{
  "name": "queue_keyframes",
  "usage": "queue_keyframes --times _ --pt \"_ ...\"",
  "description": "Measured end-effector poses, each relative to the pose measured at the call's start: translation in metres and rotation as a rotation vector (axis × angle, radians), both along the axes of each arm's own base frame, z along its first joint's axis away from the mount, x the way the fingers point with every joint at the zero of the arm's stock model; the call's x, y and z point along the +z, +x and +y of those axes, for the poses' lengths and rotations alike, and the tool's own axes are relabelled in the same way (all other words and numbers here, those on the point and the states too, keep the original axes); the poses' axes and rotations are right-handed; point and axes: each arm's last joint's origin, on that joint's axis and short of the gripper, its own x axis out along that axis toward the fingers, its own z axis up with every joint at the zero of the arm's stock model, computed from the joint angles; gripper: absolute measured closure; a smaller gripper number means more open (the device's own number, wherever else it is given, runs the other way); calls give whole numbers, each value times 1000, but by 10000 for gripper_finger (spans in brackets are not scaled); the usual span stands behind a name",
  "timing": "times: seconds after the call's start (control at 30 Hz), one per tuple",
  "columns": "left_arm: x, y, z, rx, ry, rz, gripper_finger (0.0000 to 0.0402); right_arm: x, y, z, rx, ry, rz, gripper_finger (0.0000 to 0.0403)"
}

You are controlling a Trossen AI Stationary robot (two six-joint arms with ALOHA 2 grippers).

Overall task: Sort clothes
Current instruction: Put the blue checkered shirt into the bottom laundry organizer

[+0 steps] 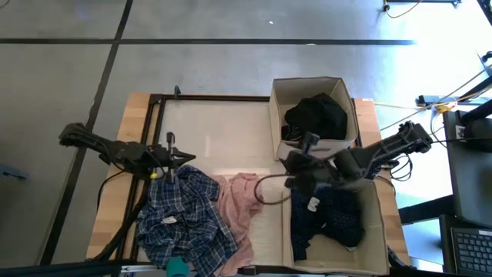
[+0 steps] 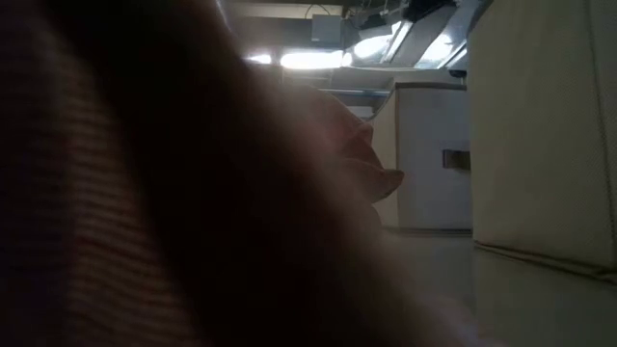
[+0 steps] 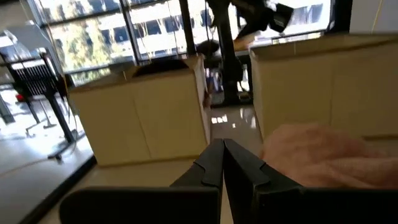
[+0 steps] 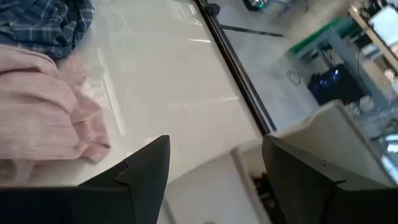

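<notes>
The blue-white plaid garment (image 1: 184,219) lies heaped at the table's near left, and the pink one (image 1: 238,201) rests beside it, toward the middle. A small teal piece (image 1: 177,267) sits at the near edge. One black garment (image 1: 317,115) fills the far box (image 1: 274,115), and a navy one (image 1: 330,215) lies in the near box (image 1: 378,223). My left gripper (image 1: 184,159) is shut and level, just beyond the plaid's far edge, with the pink cloth (image 3: 323,155) ahead of it. My right gripper (image 1: 292,171) hangs open above the table beside the boxes' left walls, holding nothing (image 4: 214,162).
The two fabric boxes stand side by side along the table's right part. Bare white tabletop (image 1: 215,131) stretches across the far left and middle. A black frame rail (image 1: 215,98) runs along the far edge. In the low view, dark cloth (image 2: 145,193) close to the lens hides most of the scene.
</notes>
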Motion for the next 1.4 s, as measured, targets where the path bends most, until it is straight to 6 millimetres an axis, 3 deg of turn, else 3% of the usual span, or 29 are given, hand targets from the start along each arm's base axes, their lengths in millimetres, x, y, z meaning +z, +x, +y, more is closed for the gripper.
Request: queue_keyframes --times 0.2,0.4,0.67,0.8,0.93,1.07,1.27,1.4 --pt "9 22 -7 5 -29 108 400 2 23 -25 156 -25 25 148" --pt "32 51 -17 15 -44 233 400 6 39 -50 354 55 -24 148" --pt "81 91 -41 22 -53 518 400 -5 44 -48 482 153 -184 148" --pt "88 107 -52 -1 -32 520 400 -10 29 -32 553 200 -277 148" --pt "91 117 -54 -10 -8 460 400 -14 -3 -16 623 214 -406 148" --pt "94 122 -48 22 -43 420 386 -21 -37 -15 606 223 -544 148" --pt "93 125 -36 64 -31 433 286 -24 -67 -25 588 229 -727 148" --pt "112 122 -35 45 -52 485 210 -15 -75 -28 600 210 -822 148"
